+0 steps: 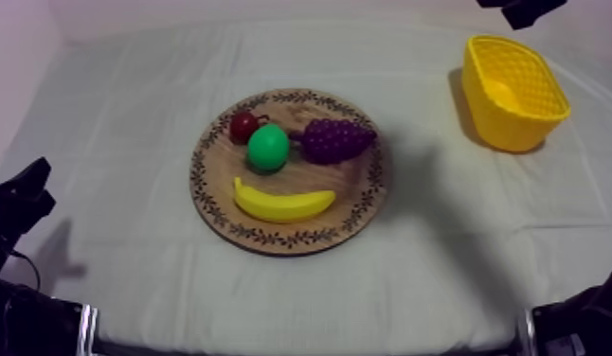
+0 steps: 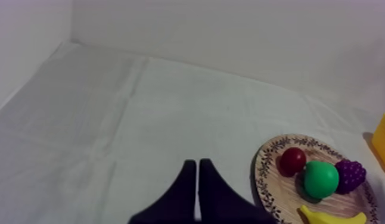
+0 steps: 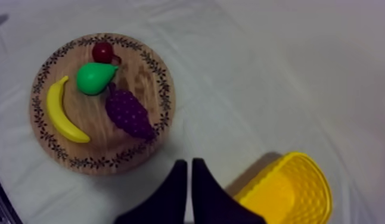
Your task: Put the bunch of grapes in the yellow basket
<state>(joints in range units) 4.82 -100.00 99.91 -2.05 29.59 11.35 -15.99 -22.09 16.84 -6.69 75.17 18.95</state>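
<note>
Grapes (image 1: 336, 140), a purple bunch, lie on the wooden board (image 1: 357, 189), on the side of it nearest the yellow basket (image 1: 518, 128). One end of the bunch points at the green pear (image 1: 268, 148), which sits near the middle of the board. The two are just beside each other, but I cannot tell whether they touch. A small red fruit (image 1: 243, 126) sits just beside the pear, towards the far edge of the board. A banana (image 1: 283, 203) lies curved along the near part, apart from the grapes. A dark leaf-like pattern runs all round the board's rim.

The basket stands upright on the grey-white cloth (image 1: 130, 123) at my right side of the table, well apart from the board.

My right gripper (image 3: 189, 161) hangs high over the cloth between the board and the basket. Its two black fingers are pressed together into a narrow wedge with nothing between them. My left gripper (image 2: 198, 162) sits low over the cloth at my left side, well apart from the board. Its fingers are likewise together and grip nothing.
</note>
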